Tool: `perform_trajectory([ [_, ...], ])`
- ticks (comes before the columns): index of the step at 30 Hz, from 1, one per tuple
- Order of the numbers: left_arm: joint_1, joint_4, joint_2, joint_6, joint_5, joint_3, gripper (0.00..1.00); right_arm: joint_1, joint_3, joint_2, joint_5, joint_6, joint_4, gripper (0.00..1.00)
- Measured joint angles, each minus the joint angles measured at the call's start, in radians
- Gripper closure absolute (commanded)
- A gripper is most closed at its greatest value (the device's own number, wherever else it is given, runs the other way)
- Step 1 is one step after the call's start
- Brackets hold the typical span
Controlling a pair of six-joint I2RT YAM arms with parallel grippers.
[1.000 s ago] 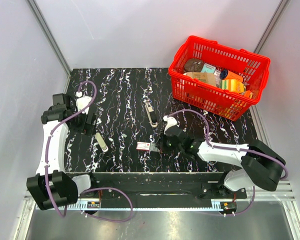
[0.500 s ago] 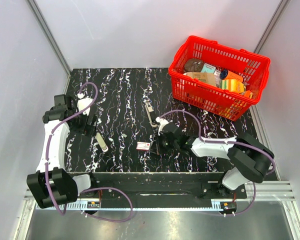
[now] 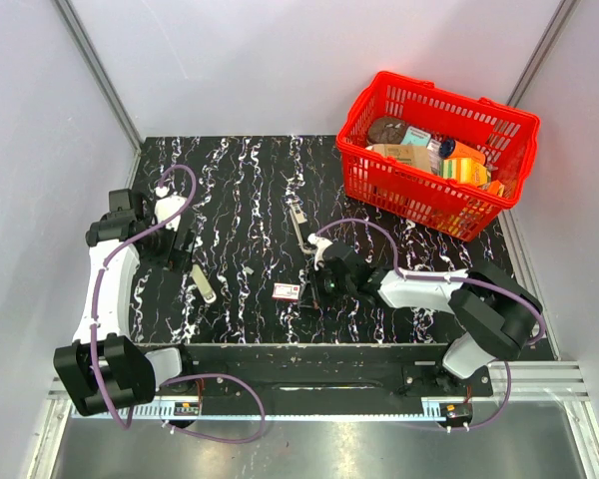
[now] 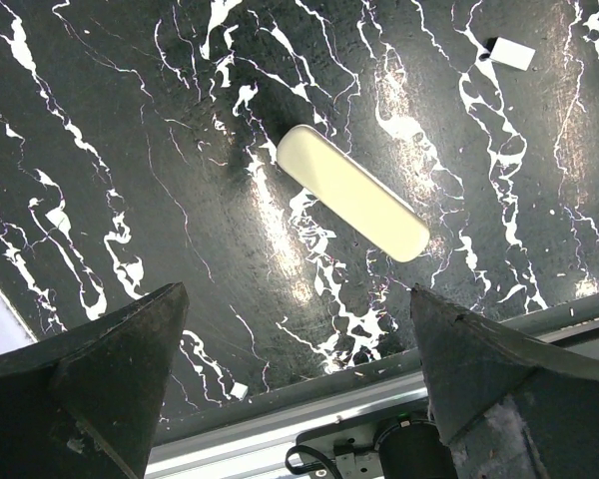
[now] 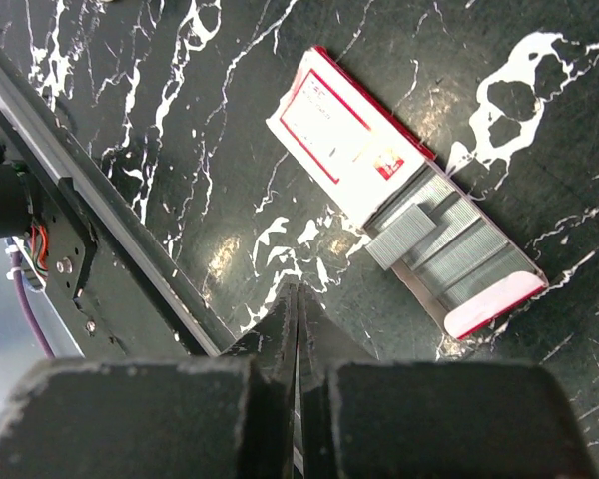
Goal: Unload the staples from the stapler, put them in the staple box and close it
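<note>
The stapler (image 3: 299,225) is slim, black and silver, and lies on the black marble table near the middle; it shows only in the top view. My right gripper (image 3: 316,287) (image 5: 298,289) is shut with nothing visible between its tips, low over the table below the stapler and just right of a red-and-white box (image 3: 288,290) (image 5: 344,140). The box's tray (image 5: 469,264) is slid open and shows rows of grey staples, with a short loose strip lying askew across it. My left gripper (image 3: 180,247) (image 4: 298,294) is open and empty at the table's left.
A pale cream rounded bar (image 4: 351,193) (image 3: 202,284) lies ahead of my left gripper. A red basket (image 3: 499,125) full of groceries stands at the back right. The table's front metal rail (image 4: 280,429) (image 5: 90,200) runs close behind both grippers.
My right gripper has moved left, closer to the red-and-white box. The left arm, the stapler and the box have not moved.
</note>
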Motion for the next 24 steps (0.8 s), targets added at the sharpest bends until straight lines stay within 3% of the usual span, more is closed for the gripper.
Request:
perform_trajectory([
  [24, 0.000, 0.018, -0.001, 0.001, 0.000, -0.012, 0.01, -0.032, 0.102, 0.112, -0.023, -0.051, -0.115, 1.00],
])
